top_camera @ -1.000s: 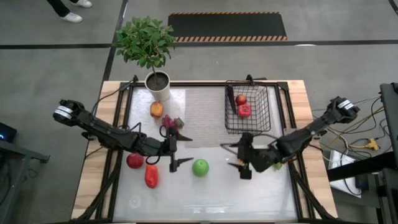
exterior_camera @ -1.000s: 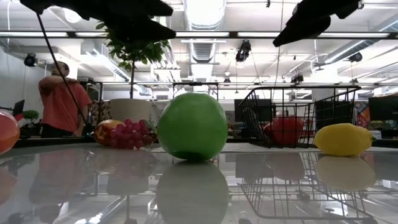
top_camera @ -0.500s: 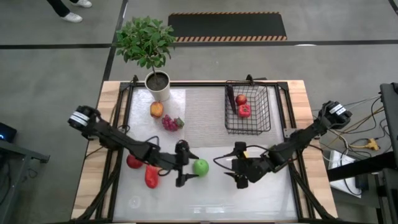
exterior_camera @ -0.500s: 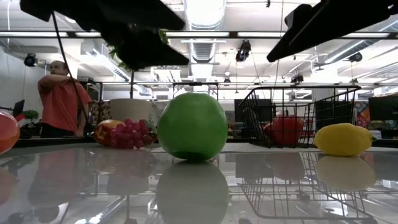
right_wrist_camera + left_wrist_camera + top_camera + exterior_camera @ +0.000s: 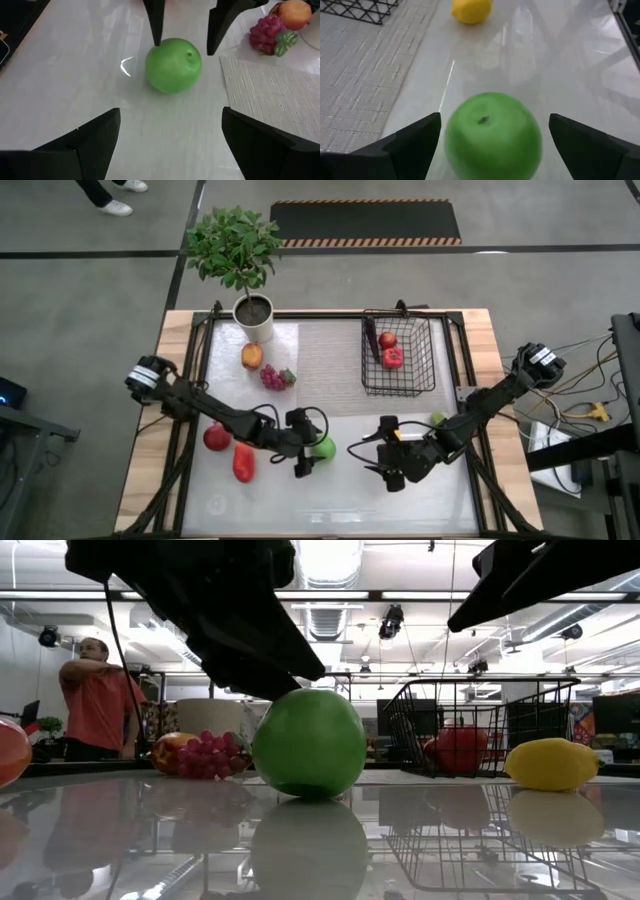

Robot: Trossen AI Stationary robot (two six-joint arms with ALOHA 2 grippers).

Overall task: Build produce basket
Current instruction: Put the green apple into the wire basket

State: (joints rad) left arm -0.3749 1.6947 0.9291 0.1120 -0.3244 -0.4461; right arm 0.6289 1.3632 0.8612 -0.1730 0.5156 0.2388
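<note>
A green apple (image 5: 323, 447) rests on the white tabletop near the table's middle. My left gripper (image 5: 310, 446) is open and low at the apple's left side. Its two fingers (image 5: 156, 22) stand on either side of the apple (image 5: 492, 135), and I see no touch. My right gripper (image 5: 388, 467) is open just right of the apple and faces it (image 5: 174, 65) with nothing between its fingers. The black wire basket (image 5: 398, 385) stands at the far right and holds red produce (image 5: 392, 357) and a dark piece. A lemon (image 5: 552, 764) lies near the right arm.
A red apple (image 5: 216, 437) and a red pepper (image 5: 243, 463) lie left of the left gripper. An orange fruit (image 5: 252, 357) and purple grapes (image 5: 274, 377) lie near the white plant pot (image 5: 255, 318) at the far left. A person (image 5: 95, 705) stands beyond the table.
My left gripper has gone down and toward the table's right and near edges, rolling as it went, until its open fingers came to either side of the green apple. My right gripper has sunk a little toward the near edge. The apple has stayed where it was.
</note>
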